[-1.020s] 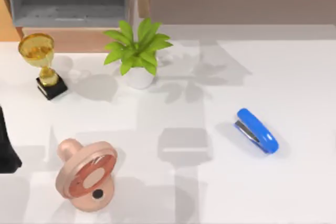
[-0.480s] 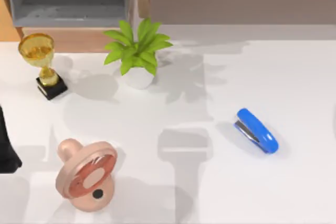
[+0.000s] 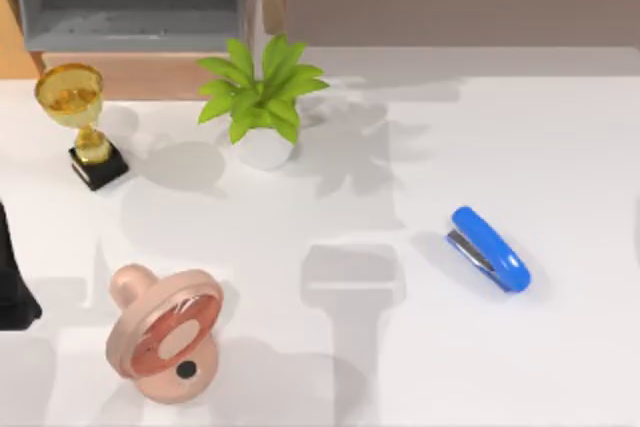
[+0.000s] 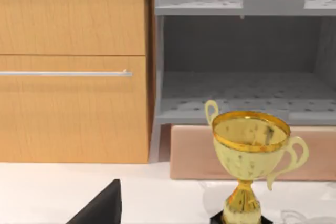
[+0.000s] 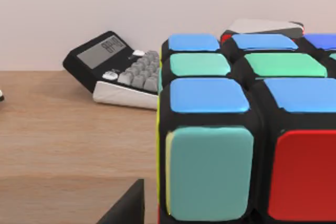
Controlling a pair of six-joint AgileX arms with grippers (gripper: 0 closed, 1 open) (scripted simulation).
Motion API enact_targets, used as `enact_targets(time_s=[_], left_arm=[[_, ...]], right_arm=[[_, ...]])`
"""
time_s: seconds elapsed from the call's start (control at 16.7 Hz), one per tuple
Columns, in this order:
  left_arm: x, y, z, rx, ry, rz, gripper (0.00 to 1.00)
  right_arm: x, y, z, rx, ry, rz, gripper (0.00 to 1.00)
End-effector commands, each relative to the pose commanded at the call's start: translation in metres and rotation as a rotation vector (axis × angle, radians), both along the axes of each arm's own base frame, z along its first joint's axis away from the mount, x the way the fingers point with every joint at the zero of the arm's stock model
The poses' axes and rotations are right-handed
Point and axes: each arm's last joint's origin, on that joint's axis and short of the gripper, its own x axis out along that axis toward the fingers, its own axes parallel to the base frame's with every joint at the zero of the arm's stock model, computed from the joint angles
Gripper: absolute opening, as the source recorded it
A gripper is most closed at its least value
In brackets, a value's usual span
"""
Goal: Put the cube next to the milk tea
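1. Shadows on the counter have drifted slightly since the earlier frame; the objects on it have kept their places.
2. Cube: black-framed, with blue, green and red squares. It sits close before the right wrist camera, over a wooden shelf, with a calculator behind it.
3. Right hand: beside the cube; I cannot tell whether it is wide, narrow or holding.
4. Left hand: low at the counter's left edge, facing the gold trophy; I cannot tell its state.
5. Counter stock: potted plant at the back, blue stapler at the right, pink round device at the front left.
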Motion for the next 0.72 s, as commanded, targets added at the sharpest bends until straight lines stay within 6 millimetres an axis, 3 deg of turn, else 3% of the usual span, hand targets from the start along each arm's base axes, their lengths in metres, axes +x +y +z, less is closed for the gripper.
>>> enact_targets(time_s=[0.54,0.72], left_arm=[[0.0000,0.0000,0.0000,0.000,0.000,0.000,1.00],[0.0000,0.0000,0.0000,0.000,0.000,0.000,1.00]], right_arm=[[0.0000,0.0000,0.0000,0.000,0.000,0.000,0.02],[0.0000,0.0000,0.0000,0.000,0.000,0.000,0.00]])
